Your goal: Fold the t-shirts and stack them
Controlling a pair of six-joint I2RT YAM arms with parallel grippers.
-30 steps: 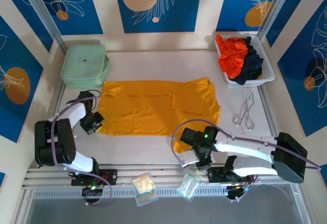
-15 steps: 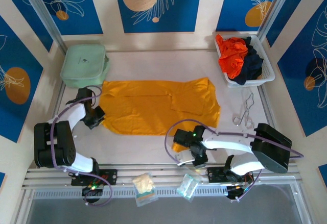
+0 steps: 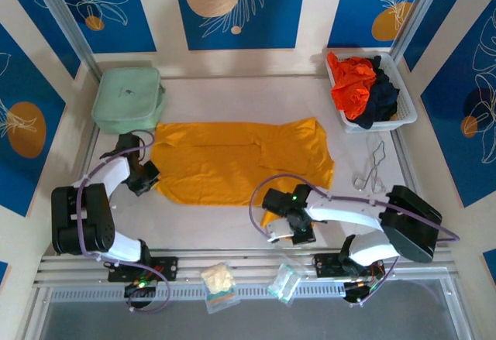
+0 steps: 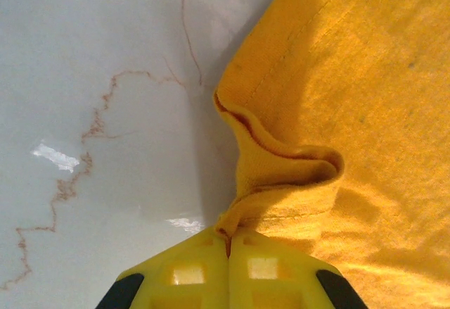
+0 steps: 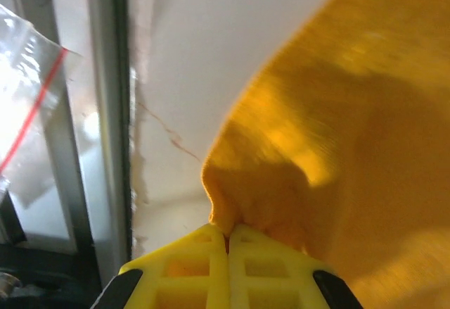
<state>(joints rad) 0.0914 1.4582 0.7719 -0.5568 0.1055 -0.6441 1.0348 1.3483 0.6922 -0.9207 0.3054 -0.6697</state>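
A golden-yellow t-shirt point(image 3: 240, 162) lies spread across the middle of the table. My left gripper point(image 3: 149, 177) is shut on its near left corner, and the wrist view has a bunched fold of yellow cloth point(image 4: 281, 175) rising from the closed yellow fingers point(image 4: 260, 267). My right gripper point(image 3: 273, 218) is shut on the shirt's near right edge; yellow cloth point(image 5: 337, 147) runs out of its closed fingers point(image 5: 260, 260). An orange-red t-shirt point(image 3: 353, 84) and a dark navy t-shirt point(image 3: 381, 96) lie crumpled in a white basket point(image 3: 407, 111) at the back right.
A pale mint-green zipped case point(image 3: 128, 98) sits at the back left, beside the shirt's far left corner. Metal tongs point(image 3: 373, 168) lie right of the shirt. Two clear plastic packets point(image 3: 218, 284) point(image 3: 284, 282) rest on the metal rail at the near edge point(image 5: 105, 112).
My right gripper moved slightly toward the far side at the shirt's near right edge and shut on the cloth. The left gripper drew slightly toward the far side, lifting its corner; that gripper has held still lately.
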